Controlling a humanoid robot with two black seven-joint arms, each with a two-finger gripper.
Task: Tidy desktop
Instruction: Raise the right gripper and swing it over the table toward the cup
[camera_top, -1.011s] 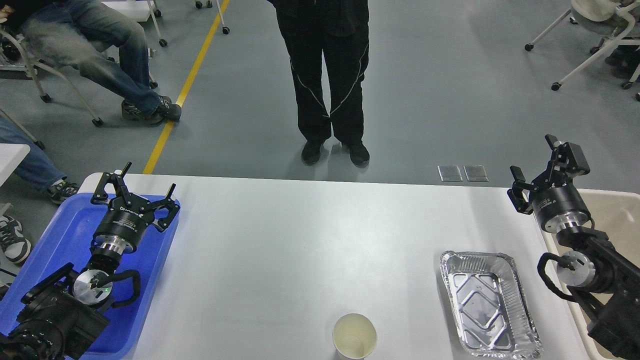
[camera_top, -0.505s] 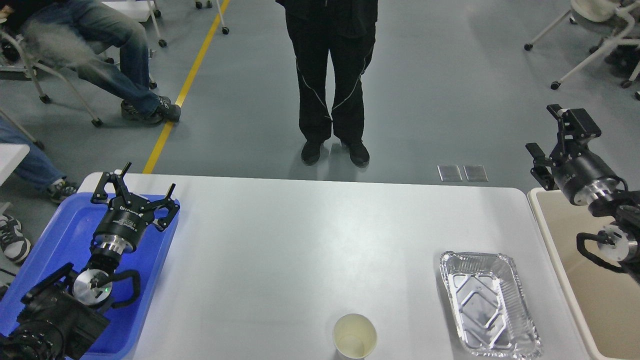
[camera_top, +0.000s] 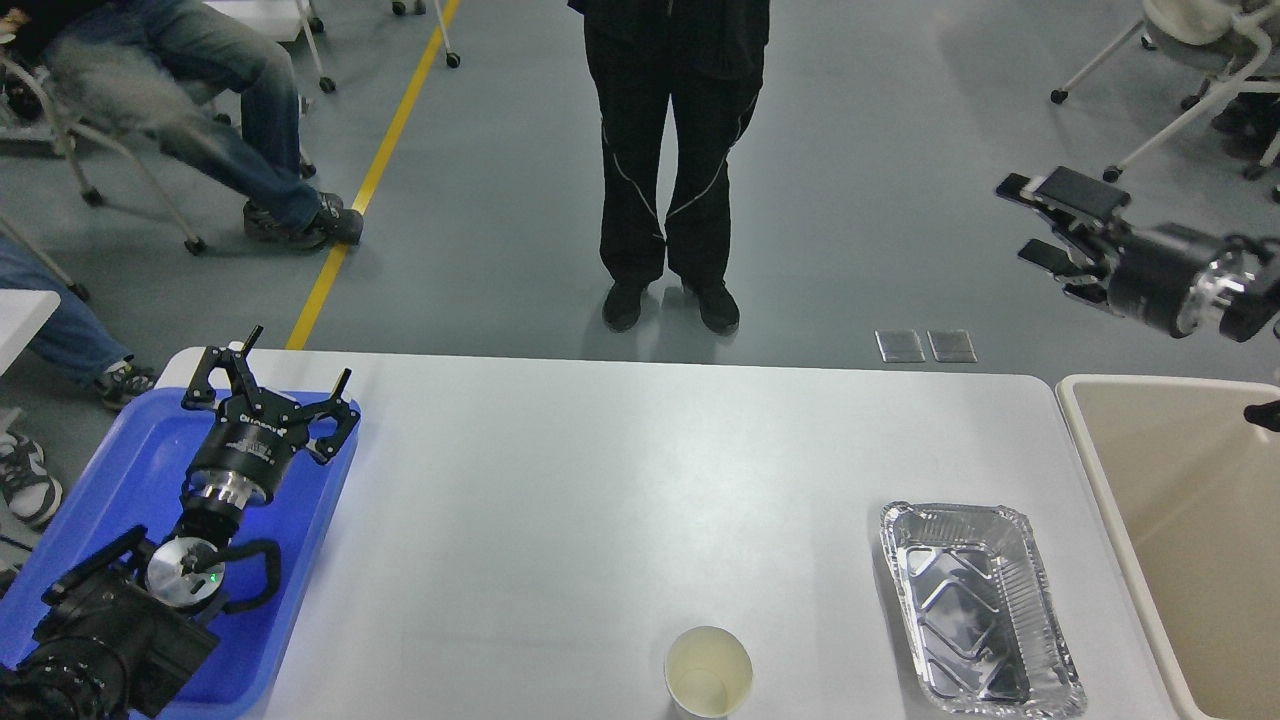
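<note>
Desktop (camera_top: 620, 500): paper cup (camera_top: 708, 671), foil tray (camera_top: 975, 605).
Left gripper (camera_top: 272, 385), fingers spread, over blue tray (camera_top: 130, 470); right gripper (camera_top: 1040, 215), fingers apart, raised beyond beige bin (camera_top: 1190, 520).

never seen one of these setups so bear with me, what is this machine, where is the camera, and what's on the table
This is one picture taken from a humanoid robot's own head, looking forward and down. The two black arms are its own. The left tool hangs open over a blue tray and holds nothing. The right tool is raised off to the right beyond the table's far edge, open and empty too. On the desktop stand an empty paper cup and an empty foil tray. A beige bin sits at the table's right end. A person stands beyond the table.
</note>
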